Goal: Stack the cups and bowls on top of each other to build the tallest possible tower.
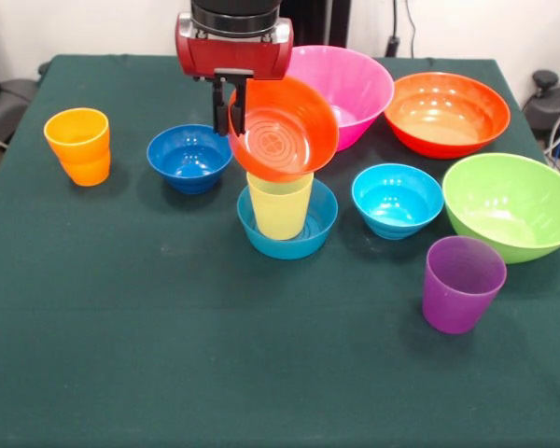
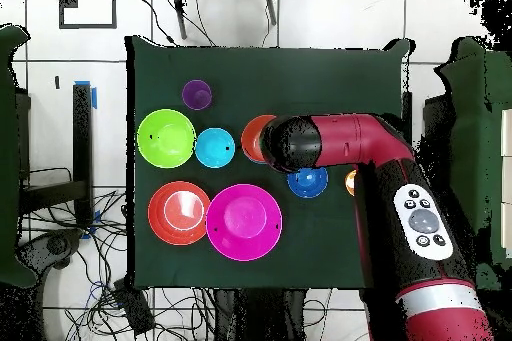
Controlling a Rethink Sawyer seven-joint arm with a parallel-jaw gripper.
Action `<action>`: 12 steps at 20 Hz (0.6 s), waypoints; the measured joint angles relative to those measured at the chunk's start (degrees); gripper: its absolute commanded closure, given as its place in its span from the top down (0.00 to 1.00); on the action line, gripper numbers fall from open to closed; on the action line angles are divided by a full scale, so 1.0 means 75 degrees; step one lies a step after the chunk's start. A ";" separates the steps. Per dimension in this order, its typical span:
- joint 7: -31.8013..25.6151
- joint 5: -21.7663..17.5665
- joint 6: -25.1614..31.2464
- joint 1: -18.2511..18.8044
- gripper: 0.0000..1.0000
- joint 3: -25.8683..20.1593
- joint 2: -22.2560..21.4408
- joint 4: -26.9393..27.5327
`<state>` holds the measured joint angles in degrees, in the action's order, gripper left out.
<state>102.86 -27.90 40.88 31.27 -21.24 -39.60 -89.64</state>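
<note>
We see open green counter along the near edge. Around the pale yellow plastic cup, the dark blue bowl and cyan bowl crowd both sides.

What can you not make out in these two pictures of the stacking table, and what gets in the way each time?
- Overhead view: the yellow cup and the mid-blue bowl under it are hidden by the arm and the small orange-red bowl.
- Overhead view: the orange cup shows only as a sliver beside the arm.
- Front view: the tilted small orange-red bowl covers the yellow cup's rim, so contact is unclear.
- Overhead view: the gripper is hidden beneath the arm.
</note>
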 measured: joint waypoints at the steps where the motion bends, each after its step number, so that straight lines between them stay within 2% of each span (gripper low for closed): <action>1: 0.0000 0.0002 0.0000 -0.0002 0.00 0.0003 0.0000 0.0000; 12: 0.0000 0.0000 0.0000 -0.0057 0.00 0.0049 0.0000 0.0000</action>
<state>102.86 -27.90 40.88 30.85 -20.87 -39.60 -89.64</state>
